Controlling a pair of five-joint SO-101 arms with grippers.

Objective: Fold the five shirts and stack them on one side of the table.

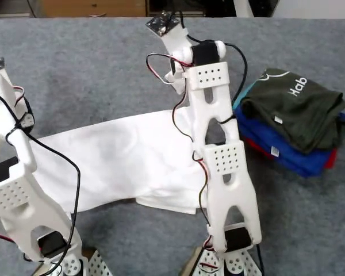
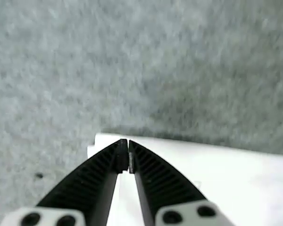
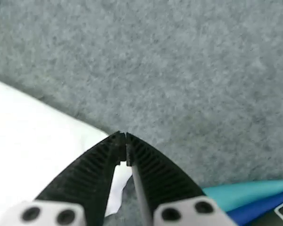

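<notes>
White shirt (image 1: 121,155) lies wrinkled and half-folded mid desk (image 1: 80,63). Left tool (image 2: 127,157) and right tool (image 3: 126,149) are closed tight at its far corners; pinch unclear. Folded stack (image 1: 293,118) sits near the right arm.

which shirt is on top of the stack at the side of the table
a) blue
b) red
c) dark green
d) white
c, the dark green shirt lies on top of the blue shirt in the stack, and the white shirt is spread out apart from it
</notes>
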